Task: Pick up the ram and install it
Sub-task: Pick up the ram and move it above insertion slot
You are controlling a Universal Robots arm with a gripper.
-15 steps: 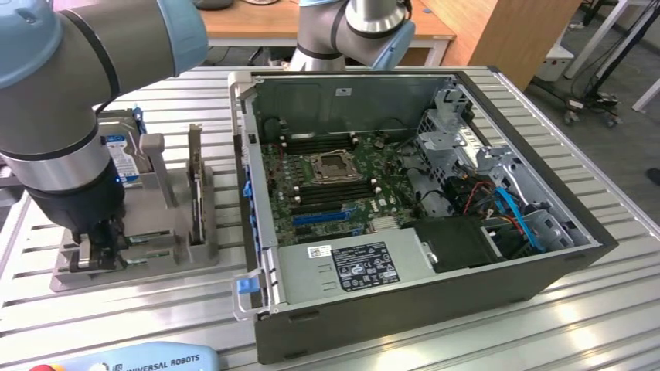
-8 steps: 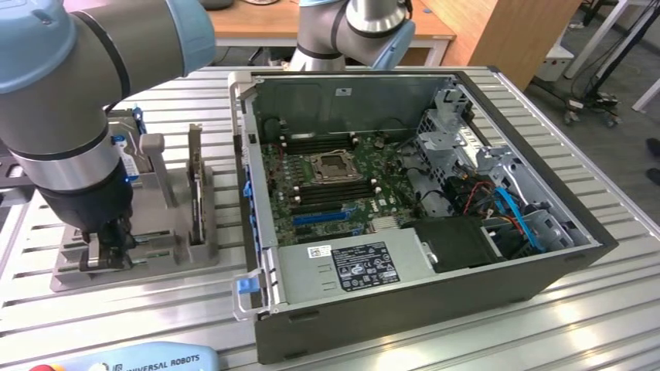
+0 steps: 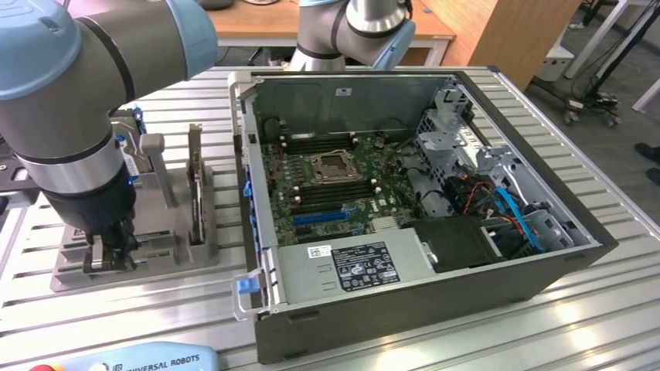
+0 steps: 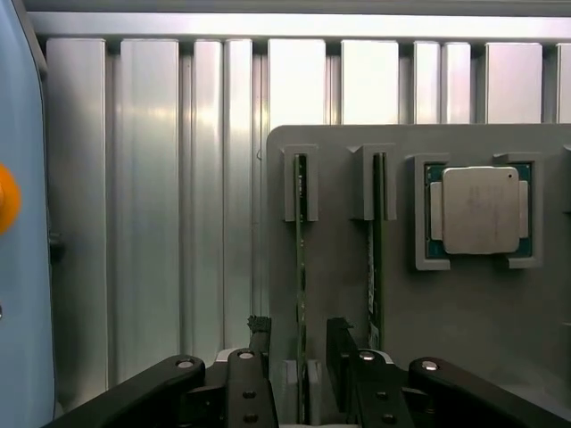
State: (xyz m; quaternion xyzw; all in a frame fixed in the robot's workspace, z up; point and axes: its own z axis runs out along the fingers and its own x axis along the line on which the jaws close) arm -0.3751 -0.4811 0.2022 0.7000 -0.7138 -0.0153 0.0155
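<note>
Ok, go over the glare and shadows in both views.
Wrist view: strong glare streaks on the ribbed aluminium table; the flat grey plastic holder is evenly lit, the square silver processor chip shines softly. Exterior view: the same table reflects brightly at the exterior view's right; the open black computer case is lit well inside.

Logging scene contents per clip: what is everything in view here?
table: one, silver, slatted, under everything
case: one, black, open, on table
motherboard: one, green, inside case
holder: one, grey, on table beside case
ram: one, green, on edge in holder slot
second ram: one, green, neighbouring slot
processor: one, silver, holder recess
pendant: one, pale blue, exterior view's lower left
arm: one, grey and blue, above holder
gripper: one, black, open, straddling ram
</note>
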